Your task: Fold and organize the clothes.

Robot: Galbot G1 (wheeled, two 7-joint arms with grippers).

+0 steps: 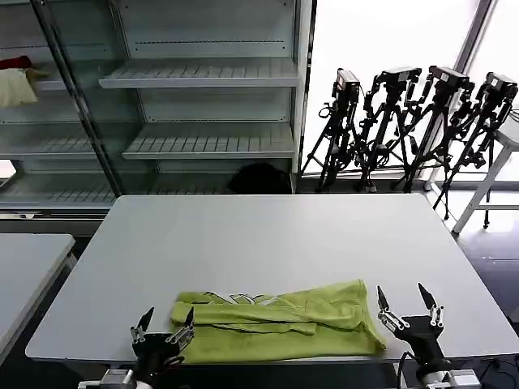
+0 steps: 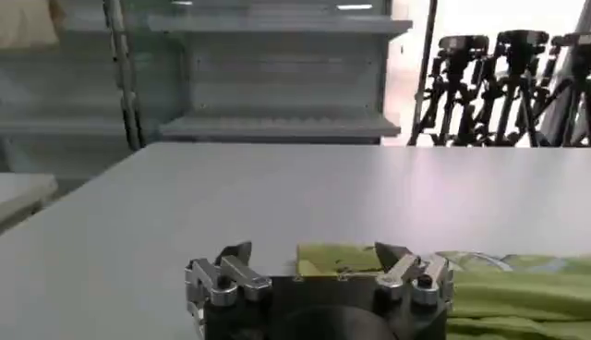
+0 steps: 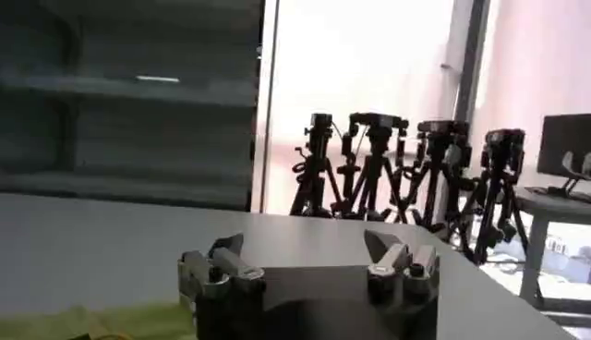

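The clothes are one lime-green T-shirt (image 1: 276, 324), folded into a long band near the front edge of the grey table (image 1: 276, 235), with a bit of white print showing on top. My left gripper (image 1: 166, 326) stands open at the shirt's left end, just short of it. My right gripper (image 1: 403, 305) stands open just past the shirt's right end, empty. In the left wrist view the green fabric (image 2: 499, 277) lies ahead of the open left gripper (image 2: 314, 261). In the right wrist view the open right gripper (image 3: 305, 249) faces bare table, with a corner of the shirt (image 3: 92, 323) beside it.
Empty metal shelving (image 1: 195, 105) stands behind the table. A cream-and-red cloth bundle (image 1: 16, 81) lies on a shelf at far left. Several black tripods (image 1: 405, 121) lean at the back right. A second table (image 1: 24, 267) sits to the left.
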